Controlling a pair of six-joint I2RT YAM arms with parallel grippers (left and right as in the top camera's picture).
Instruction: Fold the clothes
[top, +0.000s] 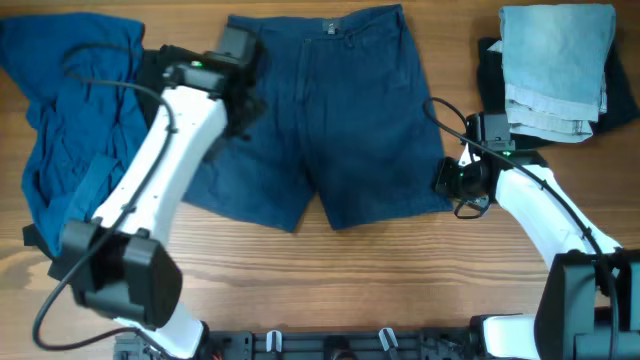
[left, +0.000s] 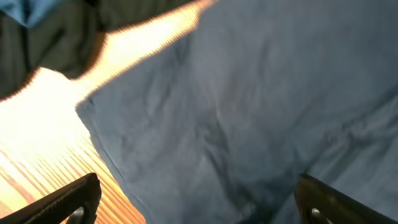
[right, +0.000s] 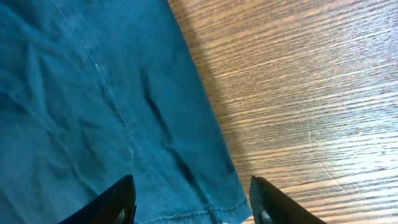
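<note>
Folding begins with what lies flat on the counter (top: 400, 270). The shorts (top: 330, 110) are spread at its middle, waistband away from me and both legs toward me. That makes them the piece to work. A blue garment (top: 70, 110) is heaped at the left. Pale denim (top: 555, 65) sits folded on a black piece (top: 488, 62) at the far right corner, well apart from the shorts.

My left tool (left: 196, 199) hangs released over the left side of the shorts, fingers spread wide, with the side edge (left: 99, 134) just ahead of them. That view is blurred, but the fingers are well above the cloth. My right tool (right: 193, 202) is half open and closing, straddling the hem corner (right: 233, 202) of the right leg where it meets bare wood.

I judge that I am setting up the two grasps. To do it well, I should bring each tool down onto the very edge so one finger slides under the denim. I should pinch only the top garment's full thickness, then lift both sides together. Uneven height could drag the shorts askew or bunch the crotch. Heavy denim may slip from a shallow pinch, so I should bite deep.
</note>
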